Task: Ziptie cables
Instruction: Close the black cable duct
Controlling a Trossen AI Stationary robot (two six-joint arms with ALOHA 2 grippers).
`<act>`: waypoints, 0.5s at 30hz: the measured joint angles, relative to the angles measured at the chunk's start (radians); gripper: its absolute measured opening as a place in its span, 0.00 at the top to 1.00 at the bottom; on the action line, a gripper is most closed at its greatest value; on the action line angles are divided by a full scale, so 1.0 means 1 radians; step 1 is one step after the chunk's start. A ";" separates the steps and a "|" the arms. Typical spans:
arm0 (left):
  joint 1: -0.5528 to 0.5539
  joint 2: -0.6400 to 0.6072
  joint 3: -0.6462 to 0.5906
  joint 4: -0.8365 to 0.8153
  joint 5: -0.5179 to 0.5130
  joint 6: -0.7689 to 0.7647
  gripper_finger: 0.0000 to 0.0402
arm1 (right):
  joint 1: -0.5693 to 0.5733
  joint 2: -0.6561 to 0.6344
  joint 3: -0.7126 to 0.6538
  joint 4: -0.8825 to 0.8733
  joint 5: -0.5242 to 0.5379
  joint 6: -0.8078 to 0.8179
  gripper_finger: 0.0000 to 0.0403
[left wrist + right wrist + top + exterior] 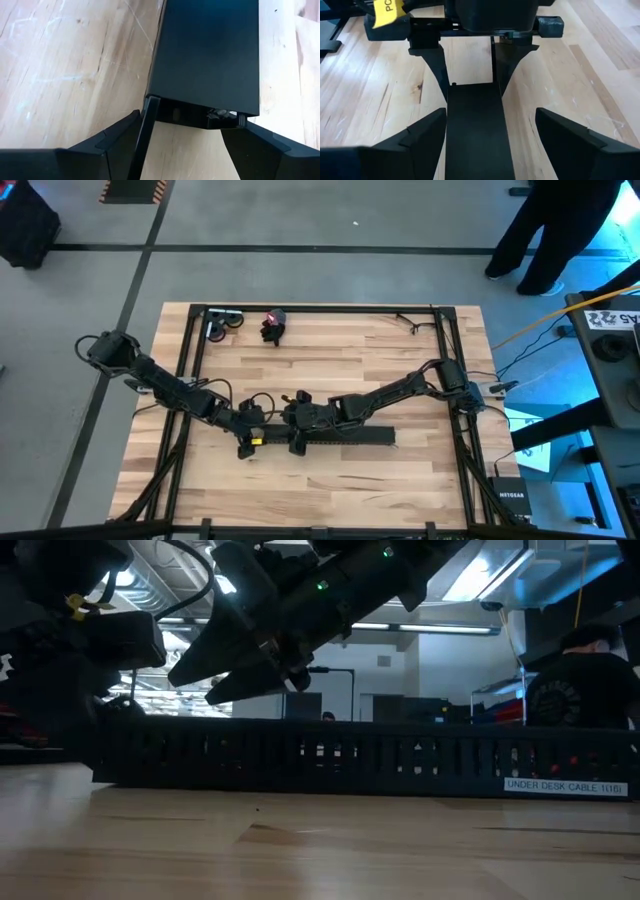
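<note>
You are looking at a light wooden table (330, 490) made of long planks, with a thin black frame (320, 308) around its edges. A long black slotted channel (345, 436) lies flat on the wood, near the middle of the table. A white label sits on its side. At the far edge, a small dark thing with a bit of red (273, 326) rests beside a small round grey part (222, 325). Thin black wires (412, 323) lie near the far right corner.

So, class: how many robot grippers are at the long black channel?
2: the left gripper at the black channel's left end, the right gripper facing it, both open.
</note>
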 joint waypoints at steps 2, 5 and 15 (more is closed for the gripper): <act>-0.001 0.000 0.000 0.002 -0.001 0.009 0.35 | 0.000 0.000 0.000 -0.001 0.000 0.000 0.26; -0.001 0.000 -0.001 0.007 -0.001 0.010 0.35 | 0.000 0.000 0.000 -0.001 0.000 0.000 0.26; 0.001 0.000 -0.001 0.006 -0.001 0.010 0.35 | 0.000 0.000 0.002 -0.001 0.001 0.006 0.26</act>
